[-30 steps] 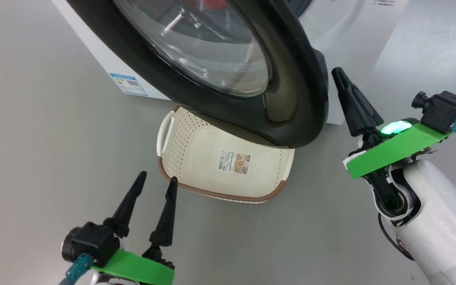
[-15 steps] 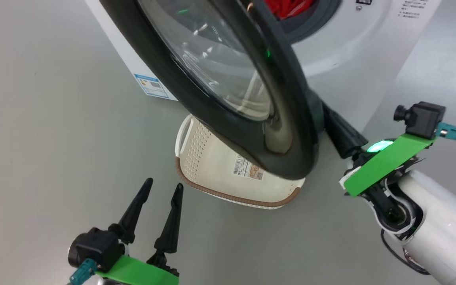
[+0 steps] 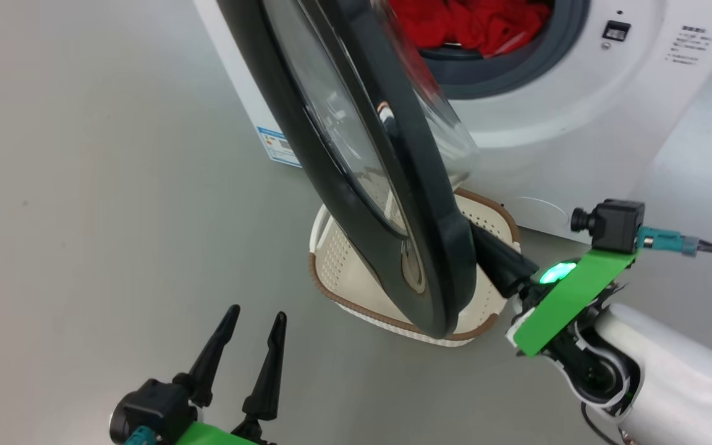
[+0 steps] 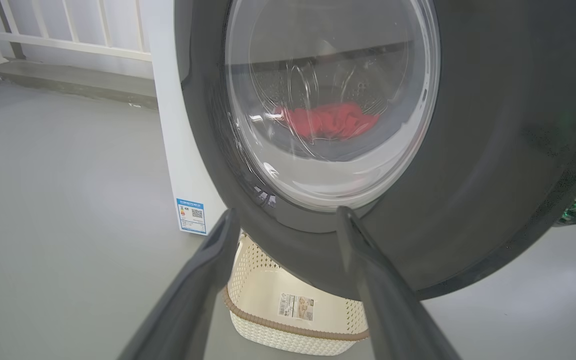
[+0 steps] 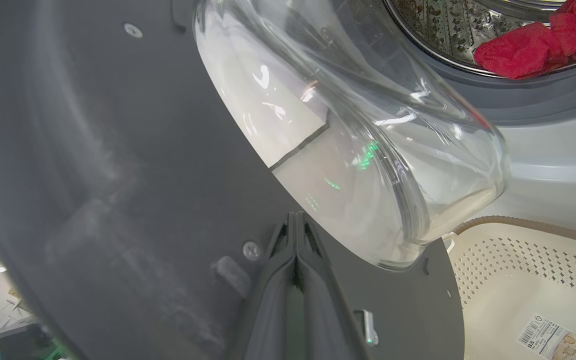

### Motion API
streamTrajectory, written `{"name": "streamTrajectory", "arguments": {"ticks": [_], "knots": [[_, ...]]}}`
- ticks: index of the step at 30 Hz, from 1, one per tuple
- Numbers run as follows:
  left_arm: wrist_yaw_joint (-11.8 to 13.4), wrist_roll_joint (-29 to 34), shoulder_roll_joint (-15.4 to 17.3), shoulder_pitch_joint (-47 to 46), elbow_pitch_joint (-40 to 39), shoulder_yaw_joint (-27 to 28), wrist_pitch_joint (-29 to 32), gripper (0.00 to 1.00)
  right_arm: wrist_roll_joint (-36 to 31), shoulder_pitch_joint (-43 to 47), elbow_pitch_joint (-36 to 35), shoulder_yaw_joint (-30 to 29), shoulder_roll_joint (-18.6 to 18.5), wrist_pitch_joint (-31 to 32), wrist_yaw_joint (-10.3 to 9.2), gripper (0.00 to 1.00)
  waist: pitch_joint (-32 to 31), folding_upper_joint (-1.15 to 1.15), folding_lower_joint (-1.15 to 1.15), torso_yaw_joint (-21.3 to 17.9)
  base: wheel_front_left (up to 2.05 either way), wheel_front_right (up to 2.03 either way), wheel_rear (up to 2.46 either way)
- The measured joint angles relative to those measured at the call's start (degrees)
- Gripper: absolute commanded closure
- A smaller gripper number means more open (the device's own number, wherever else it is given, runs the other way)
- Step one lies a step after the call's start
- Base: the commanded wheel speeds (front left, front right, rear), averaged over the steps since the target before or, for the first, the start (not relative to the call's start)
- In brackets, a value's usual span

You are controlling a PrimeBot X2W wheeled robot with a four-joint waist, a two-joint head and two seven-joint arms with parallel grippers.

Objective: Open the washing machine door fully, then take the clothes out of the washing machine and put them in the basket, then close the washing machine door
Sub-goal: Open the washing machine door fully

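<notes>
Since the washing machine door (image 3: pixel 439 259) looks rigid and heavy, the closed right gripper (image 5: pixel 295 222) leans on its inner frame, lower centre; the left gripper (image 3: pixel 256 311) gapes empty.

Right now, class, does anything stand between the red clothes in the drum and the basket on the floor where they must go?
Yes. The washing machine door, only partly open, hangs over the basket, between it and the clothes. The shut right hand sits at the door's inner face.
</notes>
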Motion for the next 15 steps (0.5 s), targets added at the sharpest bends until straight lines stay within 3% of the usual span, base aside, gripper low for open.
{"name": "streamTrajectory", "arguments": {"ticks": [15], "knots": [[1.6, -0.3, 0.1, 2.8, -0.3, 1.0, 0.0, 0.00, 2.3, 0.4, -1.0, 7.7, 2.5, 0.5, 0.00, 1.00, -2.7, 0.00, 0.00, 6.8, 0.00, 0.00, 0.00]]}}
